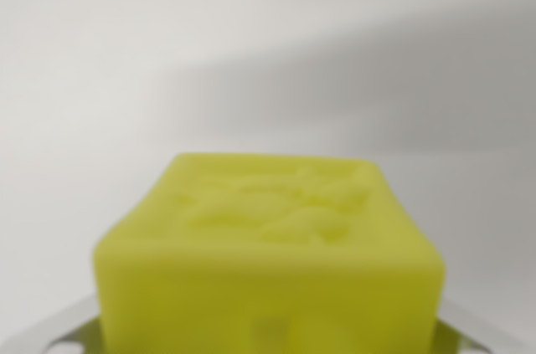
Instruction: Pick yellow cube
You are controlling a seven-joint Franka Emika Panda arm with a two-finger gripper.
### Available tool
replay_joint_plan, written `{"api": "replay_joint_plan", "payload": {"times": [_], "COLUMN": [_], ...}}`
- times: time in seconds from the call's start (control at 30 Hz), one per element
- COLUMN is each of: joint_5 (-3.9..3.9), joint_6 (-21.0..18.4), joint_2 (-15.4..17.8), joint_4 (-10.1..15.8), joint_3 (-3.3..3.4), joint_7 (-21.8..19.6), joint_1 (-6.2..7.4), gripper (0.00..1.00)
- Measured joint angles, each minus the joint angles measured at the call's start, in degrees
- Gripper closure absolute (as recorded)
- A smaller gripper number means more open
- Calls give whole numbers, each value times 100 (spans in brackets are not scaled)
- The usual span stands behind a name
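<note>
Yellow cube (272,262) fills lower wrist view, sitting between metal fingers (50,333) glimpsed at both bottom corners. Likely centred for grasping. Clenched or released: cannot tell. Pale counter (126,78) behind.

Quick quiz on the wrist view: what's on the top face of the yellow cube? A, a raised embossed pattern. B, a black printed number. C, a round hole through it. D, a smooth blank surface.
A: the top face of the yellow cube shows a bumpy raised relief in the same yellow, too blurred to tell what it depicts; no print or hole is visible.
</note>
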State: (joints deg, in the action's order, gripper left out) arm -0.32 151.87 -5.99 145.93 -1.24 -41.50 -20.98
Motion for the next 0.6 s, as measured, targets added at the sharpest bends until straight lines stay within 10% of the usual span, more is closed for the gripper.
{"api": "replay_joint_plan", "payload": {"times": [0.6], "joint_5": [30], "joint_6": [-720], "joint_2": [652], "joint_4": [-61], "joint_3": [0], "joint_7": [21], "joint_1": [4], "gripper": [100]}}
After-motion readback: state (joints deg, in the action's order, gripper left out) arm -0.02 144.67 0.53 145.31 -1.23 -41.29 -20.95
